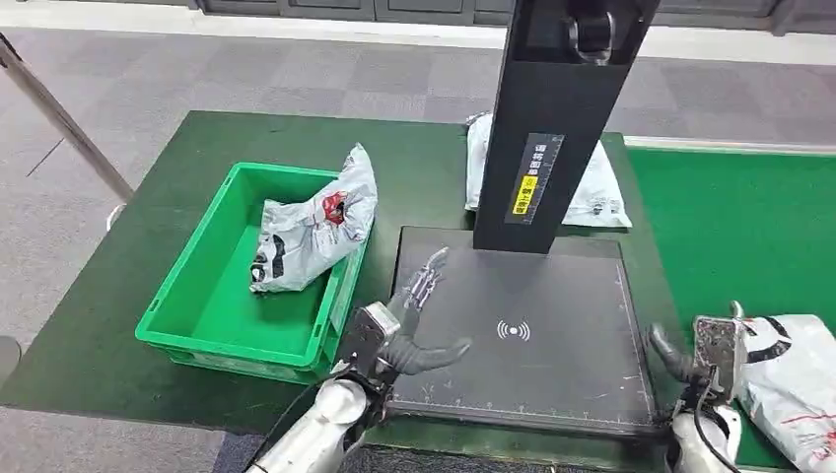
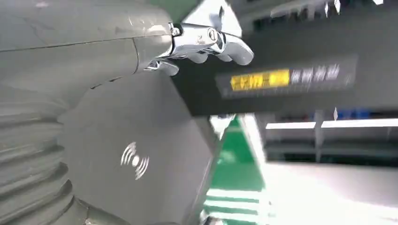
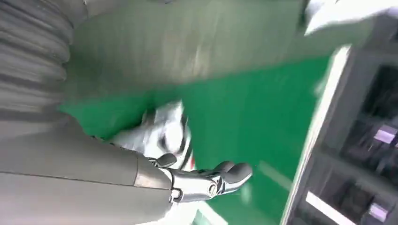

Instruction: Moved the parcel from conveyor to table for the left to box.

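The parcel (image 1: 794, 379) lay on the green conveyor (image 1: 739, 227) at the lower right of the head view, a white bag with black and red print. The right hand (image 1: 705, 355) sat just to its left, right beside it or touching; the head view did not settle which. In the right wrist view the hand (image 3: 206, 180) had its fingers (image 3: 234, 172) stretched out over the belt (image 3: 244, 112), with the blurred parcel (image 3: 164, 133) close behind them and nothing pinched; whether the fingers were fully spread I could not tell.

The left hand (image 1: 414, 320) hovered at the lower centre of the head view, over the left edge of the dark scanner pad (image 1: 532, 335), fingers apart and holding nothing. The left wrist view showed that hand (image 2: 197, 44) above the pad (image 2: 136, 159).

A green bin (image 1: 187, 305) stood at left on the table (image 1: 128, 227), with a second bag (image 1: 315, 222) leaning on its right wall. A third bag (image 1: 596, 192) lay behind the black post (image 1: 552, 108) at upper centre.
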Tool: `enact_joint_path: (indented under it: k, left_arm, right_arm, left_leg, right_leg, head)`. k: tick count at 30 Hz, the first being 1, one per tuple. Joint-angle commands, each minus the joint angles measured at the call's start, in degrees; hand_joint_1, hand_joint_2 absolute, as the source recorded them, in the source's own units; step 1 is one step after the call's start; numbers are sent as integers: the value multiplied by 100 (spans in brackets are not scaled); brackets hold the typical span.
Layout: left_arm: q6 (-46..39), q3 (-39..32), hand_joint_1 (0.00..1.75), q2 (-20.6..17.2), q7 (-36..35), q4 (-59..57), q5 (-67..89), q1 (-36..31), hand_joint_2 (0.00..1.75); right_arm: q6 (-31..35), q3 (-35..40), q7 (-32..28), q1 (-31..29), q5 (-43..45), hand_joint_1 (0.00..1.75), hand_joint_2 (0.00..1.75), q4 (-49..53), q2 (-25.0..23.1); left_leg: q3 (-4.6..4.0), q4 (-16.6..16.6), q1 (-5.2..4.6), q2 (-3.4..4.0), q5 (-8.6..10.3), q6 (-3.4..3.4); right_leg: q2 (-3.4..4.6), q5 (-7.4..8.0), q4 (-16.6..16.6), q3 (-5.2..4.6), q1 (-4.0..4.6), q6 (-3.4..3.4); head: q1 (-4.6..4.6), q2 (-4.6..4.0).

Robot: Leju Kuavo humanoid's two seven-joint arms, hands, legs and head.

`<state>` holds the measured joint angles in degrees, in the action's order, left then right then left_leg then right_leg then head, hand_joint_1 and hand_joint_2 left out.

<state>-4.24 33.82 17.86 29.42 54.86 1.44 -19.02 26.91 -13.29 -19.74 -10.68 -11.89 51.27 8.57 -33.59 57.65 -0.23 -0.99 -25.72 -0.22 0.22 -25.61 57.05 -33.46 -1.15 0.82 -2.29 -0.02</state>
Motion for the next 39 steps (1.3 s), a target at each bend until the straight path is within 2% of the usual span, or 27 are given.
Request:
enact_joint_path:
  k: [1, 4, 9, 10, 12, 15, 17, 18, 19, 22, 24, 27, 29, 31, 34, 35, 36, 37, 39]
  left_arm:
    - [-39, 605, 0, -32, 0, -875, 105, -337, 175]
    - [49, 627, 0, 10, 51, -1132, -16, -348, 175]
    - [-38, 596, 0, -7, 216, -1393, -155, -536, 175]
    - [-13, 576, 0, -23, 264, -1415, -212, -598, 175]
    - [21, 552, 0, -28, 280, -1400, -264, -646, 175]
    - [72, 574, 0, -56, 277, -1321, -258, -681, 175]
    - [158, 581, 0, -56, 276, -1321, -272, -723, 175]
    - [184, 572, 0, -63, 275, -1315, -275, -744, 175]
    - [177, 536, 0, -67, 274, -1264, -281, -729, 175]
    - [170, 519, 0, -82, 262, -1202, -277, -706, 175]
    - [95, 474, 0, -96, 150, -1136, -219, -655, 175]
    - [-56, 366, 0, -133, -16, -1034, -99, -589, 175]
    - [-60, 328, 0, -176, -34, -999, -51, -572, 175]
    - [-132, 274, 0, -220, -46, -976, -24, -549, 175]
    - [-452, 114, 0, -263, 49, -881, -60, -483, 175]
    - [-640, 39, 0, -274, 101, -809, -71, -443, 175]
    - [-739, 7, 0, -307, 136, -746, -73, -426, 175]
    - [-729, 3, 0, -320, 134, -730, -78, -429, 175]
    - [-1183, -88, 0, -305, 244, -660, 60, -392, 175]
  right_arm:
    - [316, -803, 69, -374, -290, 0, 175, -1398, 470]
    - [1006, -825, 690, -411, -1124, 0, 175, -2066, 881]
    - [902, -816, 1772, -532, -2042, 0, 175, -3007, 1424]
    - [753, -614, 2398, -589, -2585, 0, 175, -3269, 1557]
    - [619, -399, 3086, -615, -3139, 0, 175, -3445, 1681]
    - [-202, -404, 3565, -761, -3376, 0, 175, -3597, 1754]
    - [-1598, -426, 3860, -742, -3451, 0, 175, -3673, 1829]
    - [-1904, -482, 3757, -657, -3494, 131, 175, -3621, 1833]
    - [-1840, -403, 3851, -652, -3675, 175, 175, -3618, 1822]
    - [-1838, -417, 3885, -677, -3716, 175, 175, -3607, 1789]
    - [-1852, -619, 3731, -711, -3695, 175, 175, -3566, 1730]
    - [-1891, -757, 3512, -851, -3783, 175, 175, -3530, 1643]
    - [-1708, -783, 3352, -950, -3886, 175, 175, -3471, 1582]
    - [-1249, -914, 2988, -1083, -3874, 175, 175, -3346, 1470]
    - [-309, -1411, 1684, -1199, -3418, 175, 175, -2775, 1043]
    - [-192, -1667, 997, -1121, -2965, 175, 175, -2260, 755]
    - [-364, -1673, 860, -925, -2669, 175, 175, -1557, 468]
    - [-392, -1597, 1031, -815, -2655, 175, 175, -1259, 382]
    - [-441, -1718, 183, -503, -1682, 175, 175, -244, -19]
  left_leg:
    - [13, -8, 3, -3, 0, 0]
    - [20, -14, 10, 11, -3, -2]
    - [9, -3, -1, -22, -5, 8]
    - [5, 0, -4, -12, -7, 9]
    - [12, -6, -2, 2, -8, 8]
    - [3, 2, -5, 3, -10, 9]
    - [8, -3, -2, 9, -9, 6]
    - [3, 2, -3, -1, -10, 9]
    - [4, -1, -1, -2, -7, 7]
    - [18, -1, 19, -4, -7, 16]
    - [18, 1, 30, -19, -5, 21]
    - [25, 15, 31, -8, -13, 28]
    - [26, 7, 30, 2, -8, 30]
    - [27, -1, 27, 21, -4, 30]
    - [26, 29, 30, 18, -20, 41]
    - [25, 22, 26, 32, -16, 42]
    - [26, 14, 24, 58, -14, 42]
    - [18, 22, 27, 63, -20, 43]
    - [-37, 23, 24, 62, -21, 43]
  right_leg:
    - [-11, 1, -18, 22, 4, -2]
    - [-4, 6, -30, 32, 12, -8]
    - [-34, -5, -18, 27, 2, -1]
    - [-22, -4, -12, 18, -1, 1]
    - [-13, 0, -21, 24, 2, -3]
    - [-6, -3, -7, 12, -2, 0]
    - [-4, 1, -16, 19, 2, -4]
    - [-10, -3, -9, 15, 0, 0]
    - [-15, -1, -14, 18, 3, -3]
    - [-15, 5, -39, 44, 22, 3]
    - [-31, 2, -54, 58, 34, 16]
    - [-11, 3, -55, 79, 33, 31]
    - [-5, 15, -69, 86, 32, 37]
    - [10, 27, -78, 80, 28, 41]
    - [17, 20, -61, 86, 30, 49]
    - [27, 26, -65, 82, 27, 47]
    - [51, 35, -68, 74, 24, 46]
    - [60, 33, -62, 73, 27, 48]
    - [59, 31, -54, 64, 25, 47]
  head:
    - [0, 0]
    - [0, 0]
    - [2, 0]
    - [0, 0]
    - [2, 0]
    - [0, 0]
    - [0, 0]
    - [0, -2]
    - [-2, 0]
    - [-2, 0]
    - [0, 0]
    - [0, 0]
    - [0, 0]
    - [0, 0]
    - [2, 0]
    - [2, 0]
    - [2, 0]
    - [0, 0]
    - [0, 0]
